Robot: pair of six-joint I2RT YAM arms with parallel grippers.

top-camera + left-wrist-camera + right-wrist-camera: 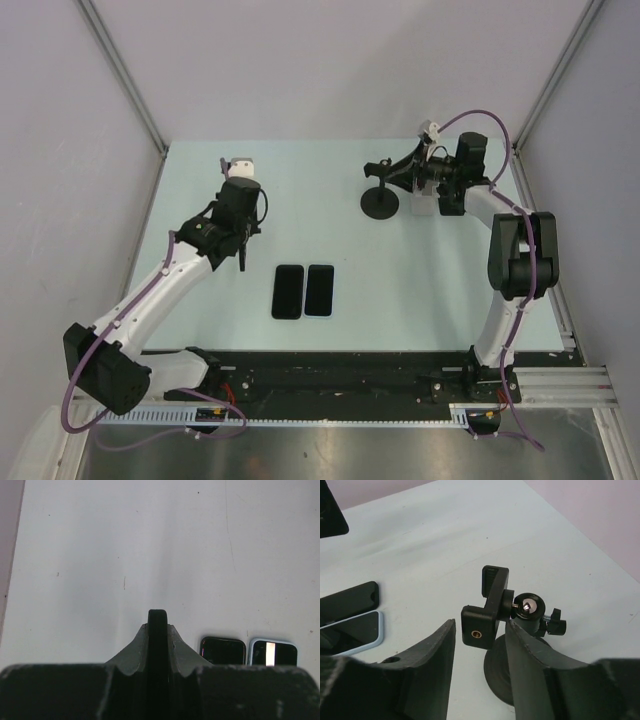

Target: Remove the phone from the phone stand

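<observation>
Black phone stand; black phone; blue-rimmed phone; pale mint table.

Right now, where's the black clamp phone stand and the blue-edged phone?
Black clamp phone stand (492, 605): right wrist view, on its clamp.
Blue-edged phone (357, 630): right wrist view, on its dark screen.

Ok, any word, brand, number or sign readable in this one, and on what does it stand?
No text can be read in any view.
Black phone: screen dark, nothing on it.
Blue-edged phone: screen dark, nothing on it.
Phone stand: no marking visible.
</observation>
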